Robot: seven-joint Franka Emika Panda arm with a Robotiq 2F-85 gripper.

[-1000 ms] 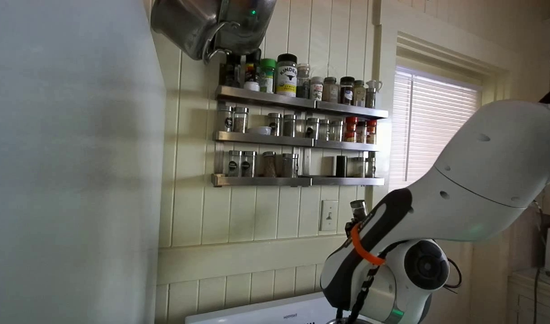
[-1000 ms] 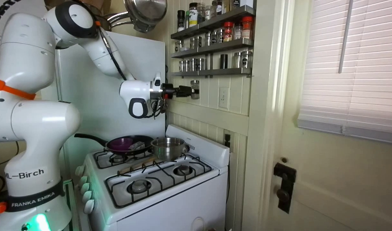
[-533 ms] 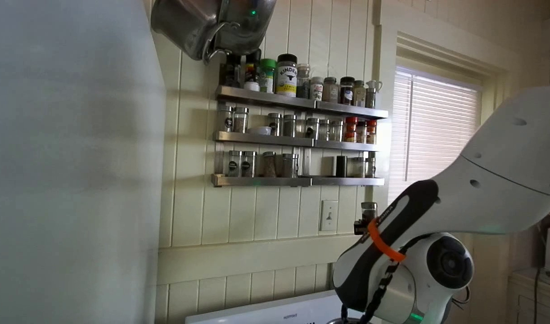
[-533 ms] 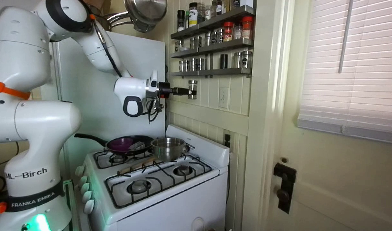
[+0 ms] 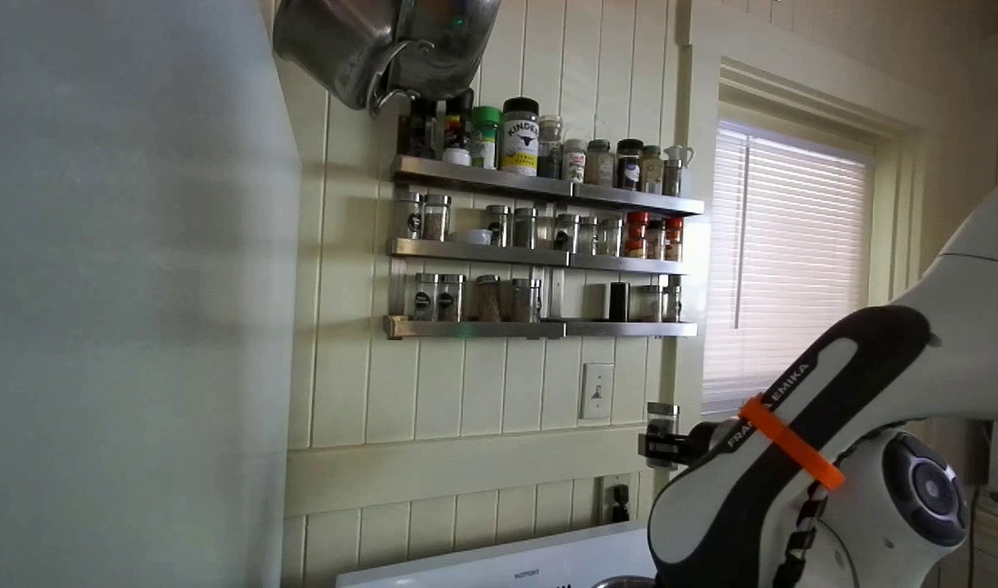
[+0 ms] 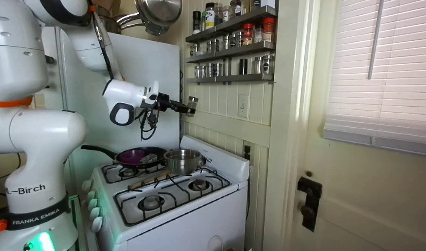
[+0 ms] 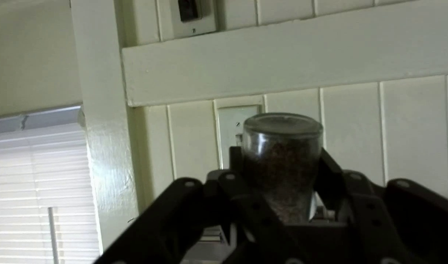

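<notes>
That clear glass jar (image 7: 282, 165), silvery lid (image 5: 663, 408) on top and something dark reddish-brown inside, is pinched in midair by the end effector (image 6: 191, 110), tilted slightly off upright.

1. Daylight glows through the blinds (image 6: 383, 80), the brightest patch in both exterior views, pale and nearly washed out.
2. In an exterior view, glare runs down the door frame (image 6: 291, 115).
3. The wall (image 5: 466, 392) is dimmer and yellowish, with soft shadows beside the shelves (image 5: 540, 255).
4. Broad, faint shadows lie across the fridge (image 5: 131, 310), whose surface shows little detail.
5. The base lamp (image 6: 45, 241) glares green, spilling its tint onto the stove (image 6: 185, 216).
6. The wrist view is upside down and murky; the gripper (image 7: 282, 159) is near-black and blurred, while the jar (image 7: 282, 165) catches a small white glint.
</notes>
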